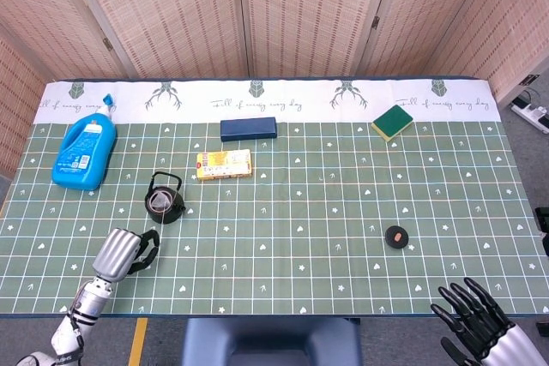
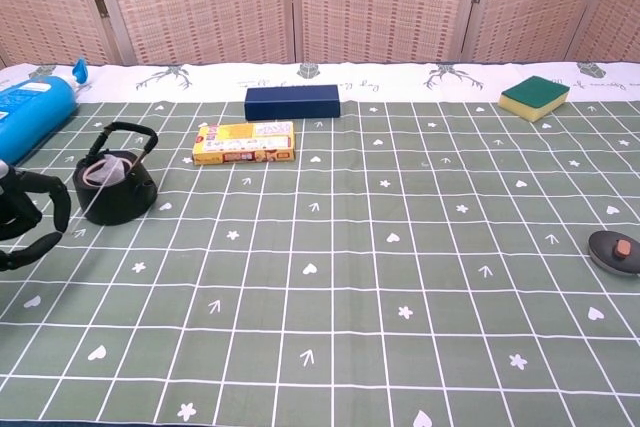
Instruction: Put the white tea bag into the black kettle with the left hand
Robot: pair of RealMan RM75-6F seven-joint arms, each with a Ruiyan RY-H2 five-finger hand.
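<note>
The black kettle (image 1: 164, 201) (image 2: 114, 188) stands upright on the left part of the green checked cloth, handle raised. Something pale, the white tea bag (image 2: 101, 169), lies inside its mouth. My left hand (image 1: 127, 252) (image 2: 24, 220) hovers near the table's front-left edge, in front of and to the left of the kettle, apart from it; its fingers are curled and hold the tea bag's string. My right hand (image 1: 477, 325) shows only in the head view, at the bottom right off the table's front edge, with its fingers spread and nothing in them.
A blue detergent bottle (image 1: 84, 153) lies at the far left. A yellow box (image 1: 224, 164) and a dark blue box (image 1: 248, 129) sit behind the kettle. A green-yellow sponge (image 1: 392, 122) is at the back right, a small black lid (image 1: 396, 237) at the right.
</note>
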